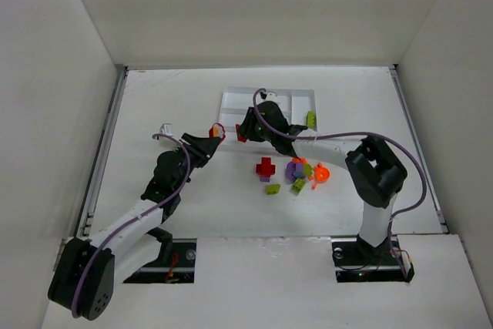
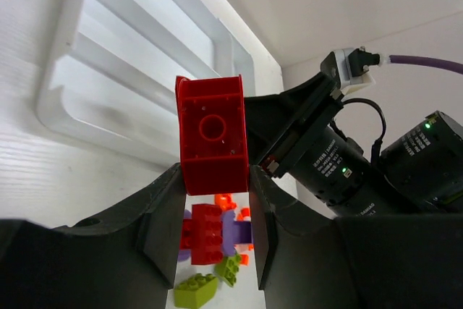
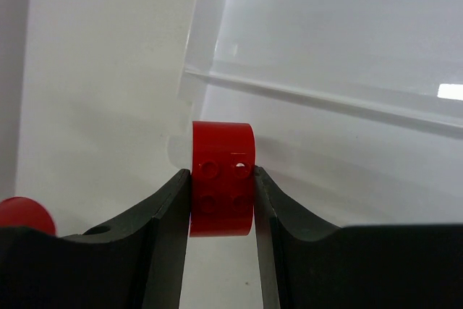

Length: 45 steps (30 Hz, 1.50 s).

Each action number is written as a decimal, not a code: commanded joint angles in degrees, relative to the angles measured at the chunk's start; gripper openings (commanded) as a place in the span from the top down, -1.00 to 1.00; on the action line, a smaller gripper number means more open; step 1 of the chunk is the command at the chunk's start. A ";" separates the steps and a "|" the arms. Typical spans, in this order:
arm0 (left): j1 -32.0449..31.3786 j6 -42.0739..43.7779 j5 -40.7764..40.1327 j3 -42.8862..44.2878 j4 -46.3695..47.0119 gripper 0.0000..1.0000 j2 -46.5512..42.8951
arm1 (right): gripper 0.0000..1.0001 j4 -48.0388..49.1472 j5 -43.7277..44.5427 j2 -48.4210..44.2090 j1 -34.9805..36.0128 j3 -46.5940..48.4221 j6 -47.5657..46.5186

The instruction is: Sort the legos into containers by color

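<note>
scene: white counter with walls round it; both arms reach in from 6 o'clock.
tray: white tray at 12 o'clock of counter centre, lying flat; long slots with thin walls.
left gripper: left gripper pinches the left brick, one finger on each side; the brick sticks up past the fingertips.
left brick: red, hollow underside with a round tube facing the wrist camera; in the air at 8 o'clock of the tray's near left corner, outside the tray.
left gripper, top view: left gripper and left brick are just beside the right gripper, not touching it.
right gripper: right gripper is clamped on the right brick, fingers pressed on both sides.
right brick: red, four studs facing the wrist camera; right at the tray's near left corner; over a slot or over the counter, cannot tell.
tray, wrist views: tray lies at 12 to 2 o'clock of the right brick; tray at 10 o'clock of the left brick.
green brick: one yellow-green brick in the tray at its 4 o'clock end; which slot, cannot tell.
pile: loose pile on the counter at 6 o'clock of the tray, apart from it; red cross at the pile's 9 o'clock, orange piece at 3 o'clock, purple in the middle, two yellow-green at 6 o'clock.
</note>
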 commanded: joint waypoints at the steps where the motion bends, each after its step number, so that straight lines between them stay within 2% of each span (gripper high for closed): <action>1: 2.01 3.70 -1.28 0.90 -1.80 0.75 -1.62 | 0.42 -3.22 2.23 1.05 0.19 6.72 -3.67; 9: 5.44 3.88 -0.05 -1.47 0.30 0.75 0.57 | 0.41 -14.65 3.81 13.61 -4.55 28.24 -8.86; 22: 6.06 2.30 1.79 -3.58 8.47 0.74 5.23 | 0.40 -22.39 7.33 29.18 -8.33 51.46 -12.12; 31: 5.45 1.86 1.97 -3.58 10.32 0.74 7.25 | 0.31 -25.73 10.32 33.05 -8.77 55.78 -11.41; 34: 5.71 1.51 2.41 -3.58 10.41 0.74 7.69 | 0.14 -25.99 11.02 33.14 -8.42 55.60 -11.50; 38: 5.27 1.95 1.88 -3.49 10.41 0.74 7.61 | -0.05 -25.29 11.38 32.26 -8.42 54.02 -11.33; 45: 4.92 1.86 1.71 -3.14 10.76 0.75 9.19 | -0.11 -21.70 10.76 26.30 -8.42 47.80 -11.15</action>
